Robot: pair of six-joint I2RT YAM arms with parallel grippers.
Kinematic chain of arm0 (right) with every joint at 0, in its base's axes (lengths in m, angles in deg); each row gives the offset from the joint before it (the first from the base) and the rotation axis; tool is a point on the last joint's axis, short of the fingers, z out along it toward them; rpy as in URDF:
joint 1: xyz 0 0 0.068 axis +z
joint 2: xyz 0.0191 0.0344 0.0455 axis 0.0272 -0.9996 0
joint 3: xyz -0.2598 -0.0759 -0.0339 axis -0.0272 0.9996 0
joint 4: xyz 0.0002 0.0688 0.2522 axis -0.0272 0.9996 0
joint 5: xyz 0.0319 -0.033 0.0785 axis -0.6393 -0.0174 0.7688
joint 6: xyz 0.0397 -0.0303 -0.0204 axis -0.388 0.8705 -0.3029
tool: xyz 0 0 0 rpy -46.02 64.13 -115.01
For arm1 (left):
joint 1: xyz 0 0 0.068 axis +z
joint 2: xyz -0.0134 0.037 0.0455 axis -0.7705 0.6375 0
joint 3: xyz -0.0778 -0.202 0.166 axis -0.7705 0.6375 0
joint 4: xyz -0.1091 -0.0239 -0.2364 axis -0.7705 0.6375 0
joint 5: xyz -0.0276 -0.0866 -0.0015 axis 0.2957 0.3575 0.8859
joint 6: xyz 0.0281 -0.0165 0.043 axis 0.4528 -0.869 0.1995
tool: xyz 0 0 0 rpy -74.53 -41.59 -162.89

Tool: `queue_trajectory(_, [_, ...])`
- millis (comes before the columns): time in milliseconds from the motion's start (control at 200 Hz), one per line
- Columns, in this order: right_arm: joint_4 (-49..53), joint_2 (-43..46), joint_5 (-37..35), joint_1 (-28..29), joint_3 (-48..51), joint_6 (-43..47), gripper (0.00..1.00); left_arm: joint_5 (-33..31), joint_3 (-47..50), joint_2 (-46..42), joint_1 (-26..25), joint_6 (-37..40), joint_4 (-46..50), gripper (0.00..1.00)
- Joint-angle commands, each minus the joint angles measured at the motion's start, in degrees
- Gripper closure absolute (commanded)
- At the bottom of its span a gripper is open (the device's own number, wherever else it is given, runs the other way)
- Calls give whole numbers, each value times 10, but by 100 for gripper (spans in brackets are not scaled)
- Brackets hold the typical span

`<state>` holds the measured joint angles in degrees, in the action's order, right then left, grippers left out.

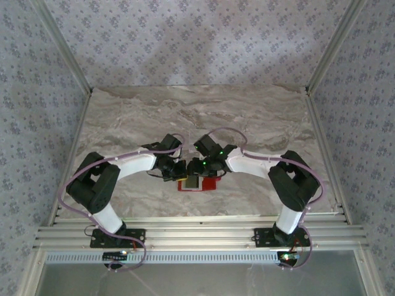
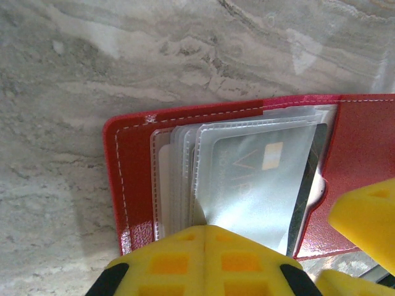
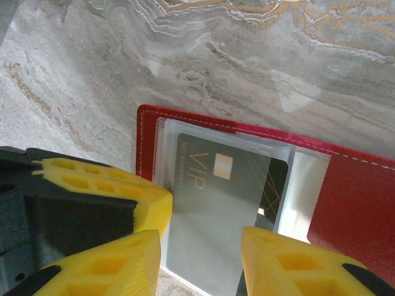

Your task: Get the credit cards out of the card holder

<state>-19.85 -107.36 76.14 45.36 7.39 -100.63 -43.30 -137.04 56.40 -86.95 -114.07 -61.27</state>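
Behind L jaws: credit cards (image 2: pixel 247 176) btm hidden.

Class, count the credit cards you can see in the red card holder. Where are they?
1 shows clearly: a grey credit card in the front clear pocket of the card holder. More may be hidden in the pockets behind it.

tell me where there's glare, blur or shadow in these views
Top view: soft and coarse, the holder just a red patch. Left wrist: sheen on the clear sleeves washes out the card; the near yellow finger is blurred; a shadow lies on the table left of the holder. Right wrist: sharpest, "VIP" on the card reads clearly.
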Motion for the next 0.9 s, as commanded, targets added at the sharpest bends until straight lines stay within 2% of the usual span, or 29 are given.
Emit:
queue_trajectory(0, [1, -19, 7, 1, 4, -8, 60, -8, 0, 15, -6, 11, 10, 100])
queue_trajectory(290, [4, -33, -2, -2, 12, -7, 60, -12, 2, 10, -6, 8, 10, 99])
queue_trajectory(460, [55, -28, -41, 0, -2, 4, 61, -14, 2, 10, -6, 8, 11, 99])
queue_trajectory(894, [65, 20, -49, 2, -9, 10, 61, -18, -5, 14, -6, 17, 26, 99])
